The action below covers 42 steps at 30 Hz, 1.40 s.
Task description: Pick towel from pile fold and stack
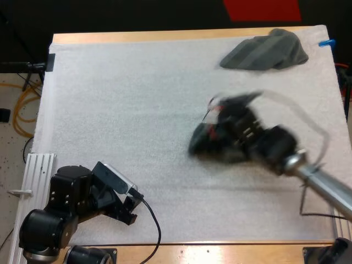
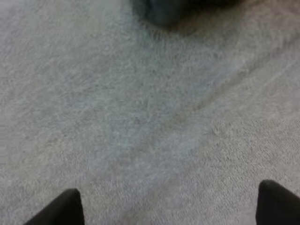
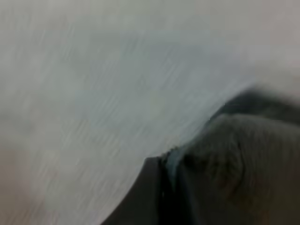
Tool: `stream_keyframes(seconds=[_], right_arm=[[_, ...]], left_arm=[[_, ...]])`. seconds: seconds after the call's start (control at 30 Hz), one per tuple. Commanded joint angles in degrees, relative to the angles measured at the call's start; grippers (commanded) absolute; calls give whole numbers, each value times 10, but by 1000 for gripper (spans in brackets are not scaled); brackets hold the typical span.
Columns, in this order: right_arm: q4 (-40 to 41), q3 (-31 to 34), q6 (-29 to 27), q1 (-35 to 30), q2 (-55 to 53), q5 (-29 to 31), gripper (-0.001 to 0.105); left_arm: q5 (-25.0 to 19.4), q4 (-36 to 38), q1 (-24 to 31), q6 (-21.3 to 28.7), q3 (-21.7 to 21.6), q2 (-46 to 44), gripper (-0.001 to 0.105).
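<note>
Crumpled dark grey-green towel pile lies at the far right corner of the soft white mat, which covers most of the wooden tabletop. One small dark grey-green towel lump is well apart from that pile, near the middle of the mat, right at the tip of the right hand. From the right wrist, this towel bulges up very close, with the white mat behind it. The right hand looks to be pinching the towel lump, though the view is smeared, so this is a best guess.

The left hand is raised above the near left edge of the mat, well apart from both the pile and the lump. Its two black fingers are spread wide, with only bare mat between them and nothing held.

The step in hand seems to be the pick: one towel is off the pile but not yet laid flat. No folded stack can be seen, so the task looks to be near its start. The next move calls for setting the towel down on the bare middle of the mat and spreading it out. The left hand would need to come over and take one edge, so both hands can pull it flat and fold it.

No brand, label or writing can be read anywhere.
</note>
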Motion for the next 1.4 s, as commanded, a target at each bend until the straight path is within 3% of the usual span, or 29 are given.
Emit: stream_keyframes(seconds=[0.0,0.07,0.27,0.47,0.53,0.57,0.73,0.8,0.87,1.0,1.17,1.37], right_arm=[[-23,5,18,16,0,-39,0],[-29,14,18,57,19,-75,0],[-29,13,18,151,26,-98,0],[-28,13,18,202,26,-109,1],[-26,13,18,205,26,-124,5],[-21,13,18,205,26,-135,12],[23,12,6,205,17,-148,70],[31,12,-12,205,6,-138,80],[33,12,-33,205,-10,-94,80],[32,12,-46,173,-36,-15,80],[36,12,-45,63,-42,-14,80],[37,12,-45,-87,-39,-20,80]], left_arm=[[-10,1,-3,2,-2,-3,72],[-10,1,-3,2,-2,-3,72],[-20,1,-3,2,-2,-3,72],[-26,1,-3,2,-2,-3,72],[-27,1,-3,2,-2,-3,72],[-27,1,-3,2,-2,-3,72],[-27,1,-3,2,-2,-3,72],[-27,-1,-3,2,-2,-3,72],[-27,-12,-3,2,-2,-3,72],[-27,-59,-3,-21,-2,-3,72],[-27,-126,-3,-37,-2,4,72],[-27,-156,-3,-37,-2,63,72]])
